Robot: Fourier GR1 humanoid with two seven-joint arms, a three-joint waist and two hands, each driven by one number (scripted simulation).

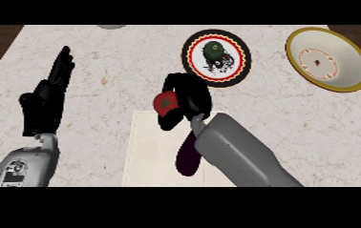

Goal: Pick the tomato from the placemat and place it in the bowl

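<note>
Head view: my right hand (185, 97) is curled round the tomato (165, 103) at the placemat's (152, 155) far edge. Tomato round, no long axis; green stem end faces camera. Left hand (44, 105) straight-fingered, resting at left. Bowl (337, 48) well apart.

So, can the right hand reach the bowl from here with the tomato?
Probably yes. The right hand, curled round the tomato, is at the placemat's far edge; the bowl lies farther right with nothing standing between. Only the flat patterned plate lies close beside that path.
</note>
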